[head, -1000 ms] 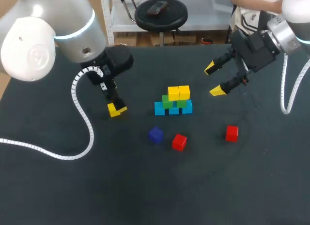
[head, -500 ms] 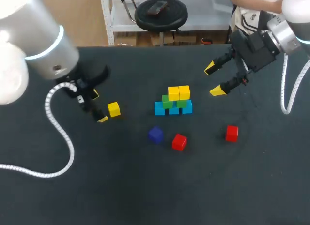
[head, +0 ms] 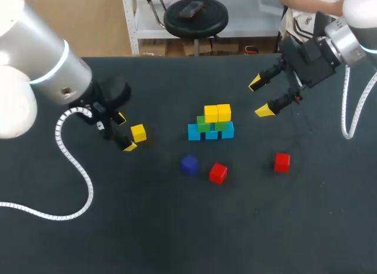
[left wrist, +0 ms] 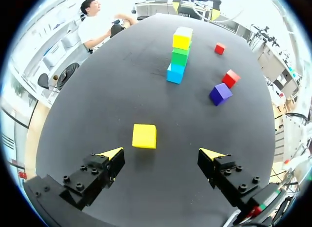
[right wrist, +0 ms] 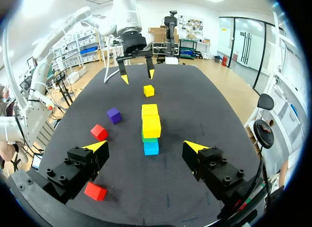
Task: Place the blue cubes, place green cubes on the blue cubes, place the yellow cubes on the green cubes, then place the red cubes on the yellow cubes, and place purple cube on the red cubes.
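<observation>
At table centre, head view: a stack of blue, green and yellow cubes is seen. A purple cube, a red cube and a second red cube lie apart, nearer the robot. The left gripper, wide open and empty, is set just beside a loose yellow cube. The right gripper, equally spread and empty, is held right of the stack.

Left wrist view: the loose yellow cube is shown just ahead of the parted fingers, untouched.

Right wrist view: the stack is seen ahead of the open fingers.
</observation>
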Robot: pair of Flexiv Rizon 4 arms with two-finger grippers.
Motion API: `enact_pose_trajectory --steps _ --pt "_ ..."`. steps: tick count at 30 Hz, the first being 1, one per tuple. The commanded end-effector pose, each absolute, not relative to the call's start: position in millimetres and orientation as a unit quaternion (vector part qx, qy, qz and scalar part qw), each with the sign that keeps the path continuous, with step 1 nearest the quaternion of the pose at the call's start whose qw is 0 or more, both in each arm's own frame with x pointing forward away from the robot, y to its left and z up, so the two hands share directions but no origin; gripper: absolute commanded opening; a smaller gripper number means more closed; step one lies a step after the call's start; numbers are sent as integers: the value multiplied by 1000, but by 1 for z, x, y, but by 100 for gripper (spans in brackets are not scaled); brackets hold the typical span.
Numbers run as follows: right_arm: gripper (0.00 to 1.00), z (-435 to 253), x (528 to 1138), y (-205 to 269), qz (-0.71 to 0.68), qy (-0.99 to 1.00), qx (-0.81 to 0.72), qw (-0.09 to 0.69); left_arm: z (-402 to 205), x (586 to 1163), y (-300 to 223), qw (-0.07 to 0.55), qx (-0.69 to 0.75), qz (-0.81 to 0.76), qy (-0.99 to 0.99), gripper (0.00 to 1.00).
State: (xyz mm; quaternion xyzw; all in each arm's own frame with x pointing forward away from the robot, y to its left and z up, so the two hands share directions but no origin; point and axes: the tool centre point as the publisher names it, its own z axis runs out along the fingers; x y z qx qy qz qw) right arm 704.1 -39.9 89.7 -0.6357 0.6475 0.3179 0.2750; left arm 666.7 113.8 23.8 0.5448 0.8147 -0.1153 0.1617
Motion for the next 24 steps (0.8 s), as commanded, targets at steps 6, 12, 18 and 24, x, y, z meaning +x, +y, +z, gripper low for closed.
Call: enact_pose_trajectory --steps 6,12,18,24 --pt "100 90 703 -40 317 647 -636 276 13 688 105 144 560 -109 808 100" --pt "100 90 703 -40 317 647 -636 276 6 695 106 146 568 -111 802 100" --pt "100 90 703 -40 317 647 -636 276 -1 700 111 150 565 -118 803 100" --pt "100 90 703 -40 317 647 -636 276 -2 703 111 153 564 -120 803 100"
